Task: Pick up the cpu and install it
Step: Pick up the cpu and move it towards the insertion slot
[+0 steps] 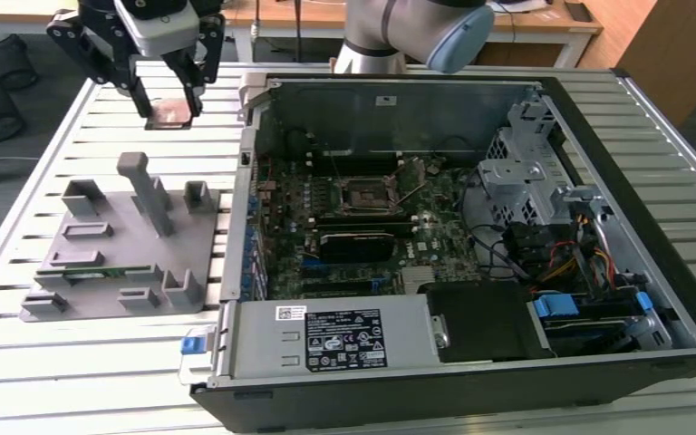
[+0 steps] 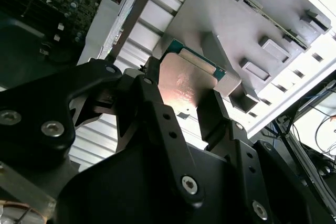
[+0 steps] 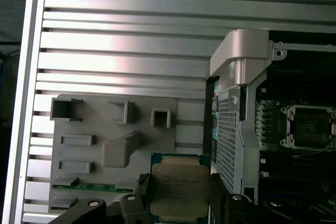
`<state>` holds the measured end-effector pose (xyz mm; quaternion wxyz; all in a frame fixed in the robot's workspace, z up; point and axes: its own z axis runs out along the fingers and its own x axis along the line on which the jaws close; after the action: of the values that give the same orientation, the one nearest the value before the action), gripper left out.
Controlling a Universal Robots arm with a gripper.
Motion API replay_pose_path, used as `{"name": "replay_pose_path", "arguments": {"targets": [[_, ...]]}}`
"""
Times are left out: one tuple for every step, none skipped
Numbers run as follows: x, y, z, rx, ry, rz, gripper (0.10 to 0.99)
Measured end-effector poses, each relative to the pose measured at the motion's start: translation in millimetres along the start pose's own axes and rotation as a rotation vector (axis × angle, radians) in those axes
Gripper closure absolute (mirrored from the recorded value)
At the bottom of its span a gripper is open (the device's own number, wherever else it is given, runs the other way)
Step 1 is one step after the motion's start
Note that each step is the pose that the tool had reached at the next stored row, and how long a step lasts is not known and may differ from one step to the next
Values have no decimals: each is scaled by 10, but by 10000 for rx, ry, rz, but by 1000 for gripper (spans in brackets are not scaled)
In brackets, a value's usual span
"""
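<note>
So you're holding the cpu (image 1: 173,115) pinched by two opposite edges between the gripper's (image 1: 169,107) fingers, metal top up and level, which I'd judge keeps the contact side untouched. It hangs above the slatted table (image 1: 82,362), near the grey fixture (image 1: 119,263) (green strip (image 1: 88,272) sits in its slot) and outside the open case (image 1: 384,100). The socket (image 1: 366,190) looks empty.

Small flat square cpu (image 3: 178,190): silvery metal top, smooth, dull sheen; green board rim.
Black two-fingered gripper (image 2: 181,103): matt links and fingers, shiny metal screws.
Grey moulded fixture (image 1: 119,245): plastic, matt, smooth.
Pale slatted table (image 1: 58,381): ribbed metal, brushed, softly reflective.
Open black computer case (image 1: 445,399): dark matt shell, bare grey sheet metal inside.
</note>
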<state>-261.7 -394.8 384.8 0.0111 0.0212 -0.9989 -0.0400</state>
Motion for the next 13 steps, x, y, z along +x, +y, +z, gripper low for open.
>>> {"name": "replay_pose_path", "arguments": {"targets": [[-13, 0, 0, 0, 0, 0, 557], [-27, 1, 0, 0, 0, 0, 557], [-40, 1, 0, 0, 0, 1, 557], [-54, 1, 0, 0, 0, 0, 557], [-67, 2, -1, 0, 1, 0, 557], [-82, 2, -1, 0, 0, 0, 557], [-94, 2, -1, 0, 1, 0, 557], [-108, 3, -1, 0, 0, 0, 557], [-121, 3, -1, 0, 0, 0, 557], [-135, 3, -1, 0, 0, 0, 557], [-150, 3, -2, 0, 0, 0, 557], [-165, 3, -2, 0, 0, 0, 557], [-180, 4, -2, 0, 0, 0, 557]]}}
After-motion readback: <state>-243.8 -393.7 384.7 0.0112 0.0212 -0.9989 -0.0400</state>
